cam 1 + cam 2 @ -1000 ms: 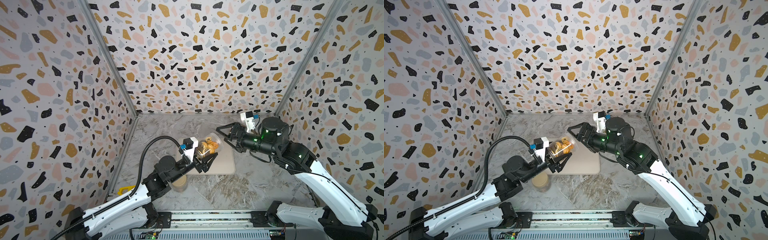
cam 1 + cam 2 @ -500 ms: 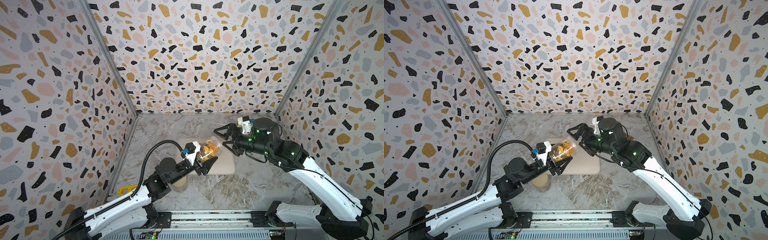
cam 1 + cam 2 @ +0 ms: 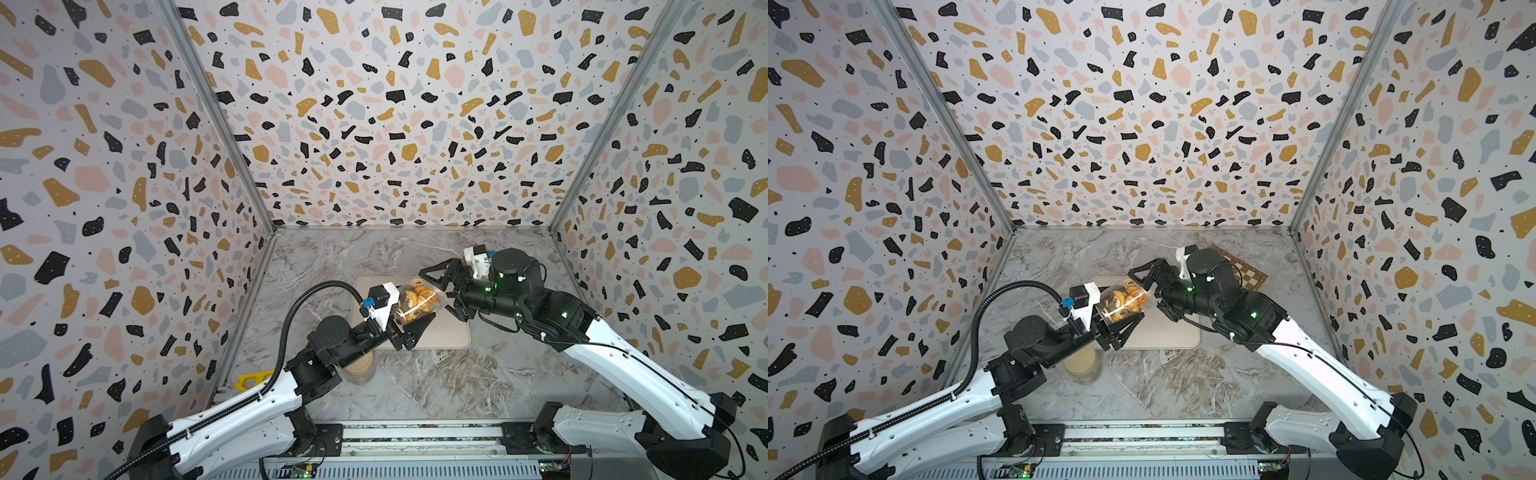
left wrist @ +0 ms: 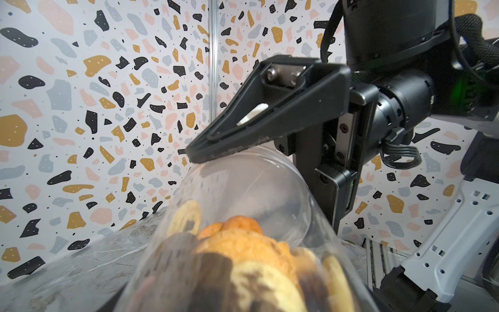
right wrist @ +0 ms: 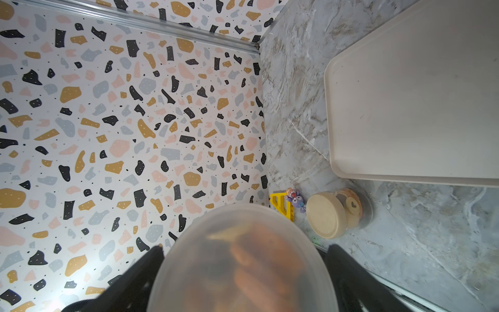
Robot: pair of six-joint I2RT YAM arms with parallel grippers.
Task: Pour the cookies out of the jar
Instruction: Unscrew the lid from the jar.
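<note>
Holding the tilted jar (image 3: 417, 300) in my left hand (image 3: 409, 320) at frame centre, cookies (image 3: 411, 297) inside, above the tray (image 3: 453, 336). Rightward, my right hand (image 3: 439, 293) straddles its end; I cannot tell whether it grips. I'd seat it squarely before tipping.

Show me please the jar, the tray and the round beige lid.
jar (image 3: 417, 300), in a top view, on its clear side wall.
tray (image 5: 405, 94), right wrist view, on its bare floor.
round beige lid (image 5: 326, 214), right wrist view, on its flat top face.
</note>
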